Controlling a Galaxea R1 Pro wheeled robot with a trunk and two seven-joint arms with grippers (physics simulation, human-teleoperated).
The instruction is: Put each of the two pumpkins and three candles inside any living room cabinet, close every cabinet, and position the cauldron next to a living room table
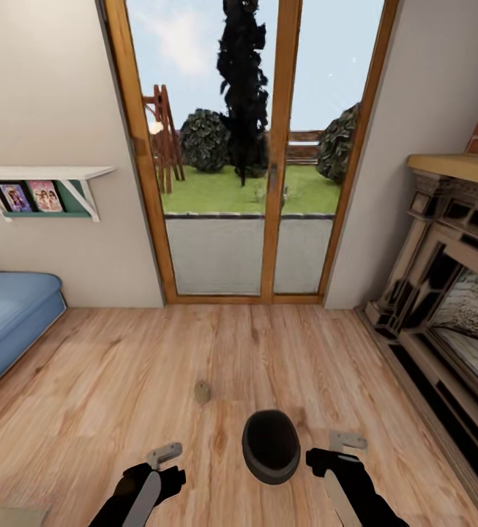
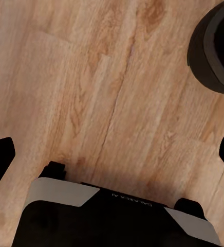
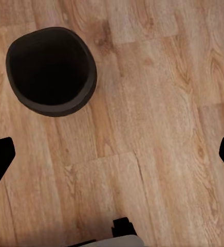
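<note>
The black cauldron (image 1: pixel 271 445) stands upright on the wood floor between my two arms, its dark mouth facing up; it also shows in the left wrist view (image 2: pixel 215 49) and the right wrist view (image 3: pixel 51 69). A small beige candle (image 1: pixel 203 391) stands on the floor just beyond it, to the left. My left gripper (image 1: pixel 164 455) hovers left of the cauldron, open (image 2: pixel 112 154), with bare floor between its fingers. To the cauldron's right my right gripper (image 1: pixel 346 441) is open too (image 3: pixel 112 154) and holds nothing. Pumpkins, cabinet and table are out of view.
Wood-framed glass doors (image 1: pixel 260 146) fill the wall ahead. A fireplace (image 1: pixel 451 293) runs along the right, a blue sofa (image 1: pixel 8 322) sits at the left under a white wall shelf (image 1: pixel 41 183). A pale corner (image 1: pixel 8 516) shows at bottom left.
</note>
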